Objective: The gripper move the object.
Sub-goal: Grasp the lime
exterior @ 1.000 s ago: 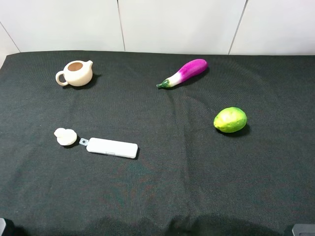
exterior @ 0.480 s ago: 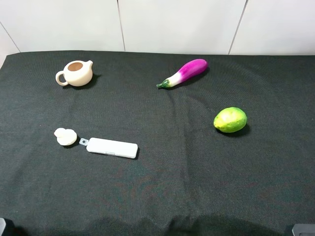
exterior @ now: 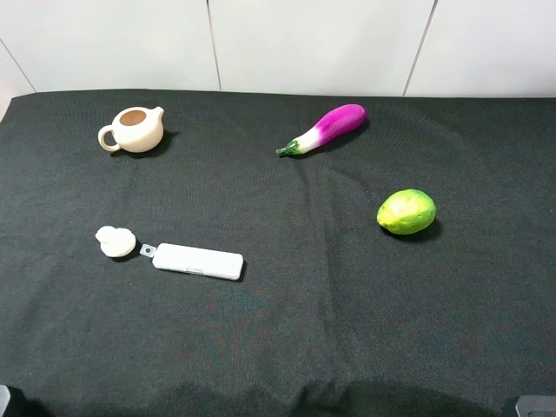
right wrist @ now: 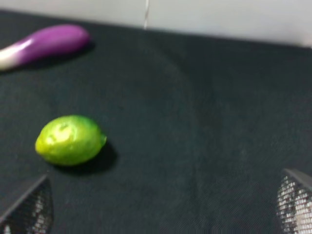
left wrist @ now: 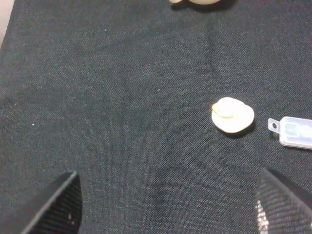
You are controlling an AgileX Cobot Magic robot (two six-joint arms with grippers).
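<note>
Approach step: the lime [exterior: 406, 212] lies free on the desk [exterior: 330, 347], right of middle. The right gripper [right wrist: 165, 200], fingers [right wrist: 27, 209] wide apart, must likely centre on it and descend. The left gripper [left wrist: 168, 200] is likewise spread, well apart from it.

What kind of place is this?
Probably a robot test bench: black cloth as the work surface, plain white wall panels behind, and a lime and eggplant laid out apart.
</note>
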